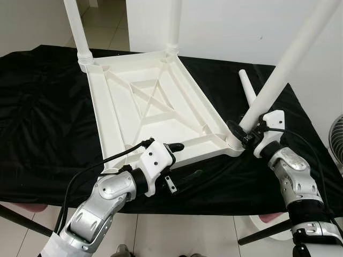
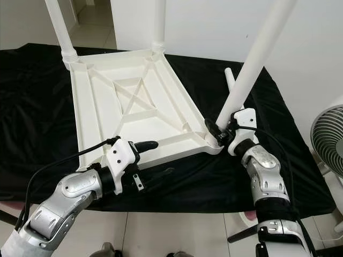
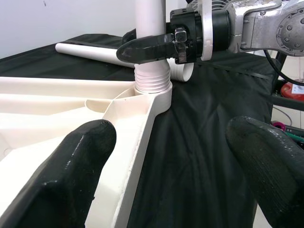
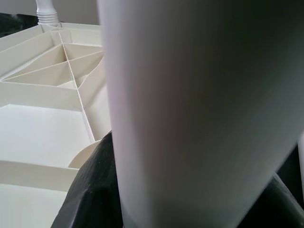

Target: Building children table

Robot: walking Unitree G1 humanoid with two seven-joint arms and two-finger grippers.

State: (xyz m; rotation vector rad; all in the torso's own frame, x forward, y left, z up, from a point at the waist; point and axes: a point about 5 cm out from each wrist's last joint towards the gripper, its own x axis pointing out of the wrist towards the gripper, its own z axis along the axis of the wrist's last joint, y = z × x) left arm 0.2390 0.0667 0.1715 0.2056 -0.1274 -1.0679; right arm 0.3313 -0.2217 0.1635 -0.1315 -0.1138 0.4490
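Observation:
A white plastic tabletop (image 1: 155, 101) lies upside down on a black cloth. Two white legs (image 1: 77, 32) (image 1: 174, 27) stand in its far corners. A third leg (image 1: 284, 69) rises slanting from the near right corner socket, its ribbed collar (image 3: 152, 78) sitting in the socket. My right gripper (image 1: 244, 134) is shut on this leg just above the collar, and the leg (image 4: 199, 109) looms close in the right wrist view. My left gripper (image 1: 185, 160) is open at the tabletop's near edge, with one finger (image 3: 71, 171) over the rim and the other (image 3: 266, 161) above the cloth. A loose leg (image 1: 247, 85) lies behind the right corner.
The black cloth (image 1: 43, 118) covers the whole work table, with bare stretches left and right of the tabletop. A white fan (image 2: 328, 134) stands on the floor at the far right. White walls rise behind, and a tiled floor shows beyond the table's near edge.

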